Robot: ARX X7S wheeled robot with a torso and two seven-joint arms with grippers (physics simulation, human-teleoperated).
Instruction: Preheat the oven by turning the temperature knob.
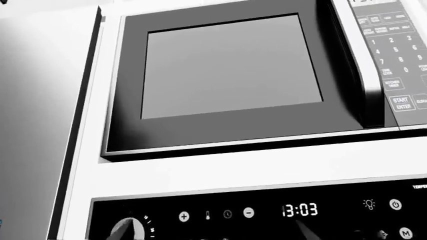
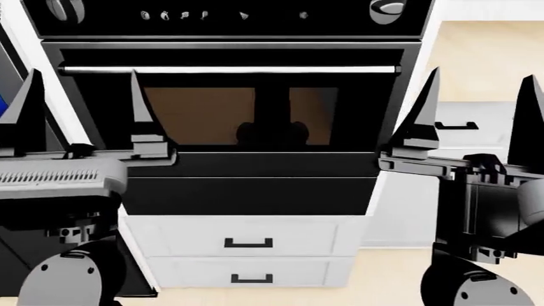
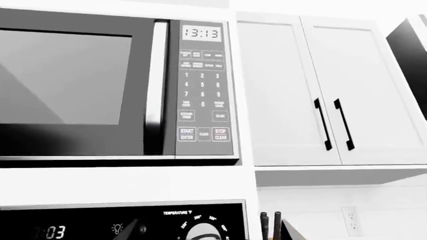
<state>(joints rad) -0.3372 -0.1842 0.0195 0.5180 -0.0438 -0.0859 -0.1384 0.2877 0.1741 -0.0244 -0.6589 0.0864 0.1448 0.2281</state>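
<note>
Head view shows the oven [image 2: 255, 127] directly ahead of me, its brown-tinted window below the long silver bar handle [image 2: 229, 69] and above the white drawers [image 2: 246, 242]. Two silver dials sit on the black control panel [image 2: 229, 16] at the upper edge of that view. The right-hand dial [image 2: 389, 9] carries the label "TEMPERATURE" above it in the right wrist view, so I take it as the temperature knob [image 3: 210, 232]; it is cropped in both views, so its pointer position is probably unreadable from here.

My left end effector [image 2: 81, 108] and right end effector [image 2: 476, 108] both stand with fingers spread wide, holding nothing, at window height and well below the panel. Neither touches the oven.

Step in hand: approach. The knob is untouched.

Next move, as I judge it: raise the right arm until the fingertips bracket the knob's raised bar, close on it squarely, then rotate about the knob's own axis. The microwave [image 3: 100, 85] above the panel limits upward clearance.
</note>
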